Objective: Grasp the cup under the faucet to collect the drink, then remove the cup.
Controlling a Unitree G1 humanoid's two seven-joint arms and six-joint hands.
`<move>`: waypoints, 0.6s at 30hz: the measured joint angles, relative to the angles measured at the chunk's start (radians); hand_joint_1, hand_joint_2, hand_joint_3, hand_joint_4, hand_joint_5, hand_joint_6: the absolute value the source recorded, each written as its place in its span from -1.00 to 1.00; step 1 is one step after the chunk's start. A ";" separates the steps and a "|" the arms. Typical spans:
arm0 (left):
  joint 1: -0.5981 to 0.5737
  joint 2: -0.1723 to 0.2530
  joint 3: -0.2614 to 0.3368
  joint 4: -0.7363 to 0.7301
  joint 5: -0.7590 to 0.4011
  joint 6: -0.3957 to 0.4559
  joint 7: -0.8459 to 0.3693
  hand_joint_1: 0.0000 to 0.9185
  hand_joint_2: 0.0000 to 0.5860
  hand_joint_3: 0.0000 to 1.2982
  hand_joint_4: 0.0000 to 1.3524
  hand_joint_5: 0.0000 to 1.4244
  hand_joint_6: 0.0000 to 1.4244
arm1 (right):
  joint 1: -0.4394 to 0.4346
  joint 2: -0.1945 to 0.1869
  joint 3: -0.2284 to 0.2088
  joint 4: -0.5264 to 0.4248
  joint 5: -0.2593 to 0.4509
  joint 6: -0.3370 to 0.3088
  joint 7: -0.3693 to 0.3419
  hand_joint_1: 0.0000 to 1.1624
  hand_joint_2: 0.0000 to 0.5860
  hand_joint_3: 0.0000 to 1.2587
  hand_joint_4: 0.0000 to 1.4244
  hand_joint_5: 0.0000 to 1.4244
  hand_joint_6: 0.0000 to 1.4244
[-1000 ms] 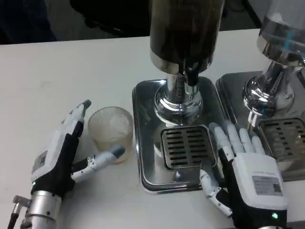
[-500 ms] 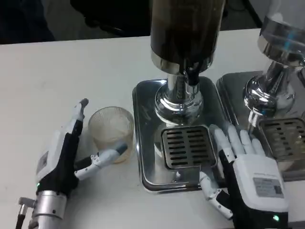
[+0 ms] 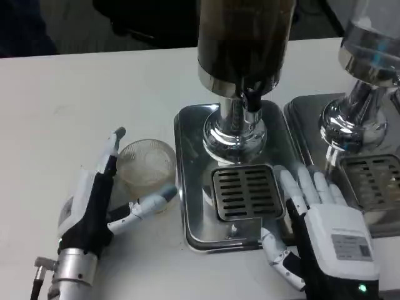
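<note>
The left hand (image 3: 94,200), fingers apart, is flanking the empty cup (image 3: 145,165) at centre-left, beside the drip tray (image 3: 194,187); grasping, filling and removal remain.

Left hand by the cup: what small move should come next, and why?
Probably close the left hand around the glass cup. Its fingers bracket the cup on the white table but seem not yet clasped, and the cup stands left of the drip tray, not under the faucet.

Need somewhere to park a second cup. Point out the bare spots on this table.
Free: the white table left of the drip tray and behind the cup. Crowded: the front, where the left hand flanks the cup and the right hand lies between the two trays.
</note>
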 measured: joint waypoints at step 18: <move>-0.049 -0.017 -0.038 0.023 0.009 0.037 0.069 0.36 -0.81 -0.22 0.00 0.34 0.55 | 0.022 0.014 -0.006 -0.020 0.000 0.008 0.002 -0.72 0.76 -0.87 -1.00 -0.98 -0.79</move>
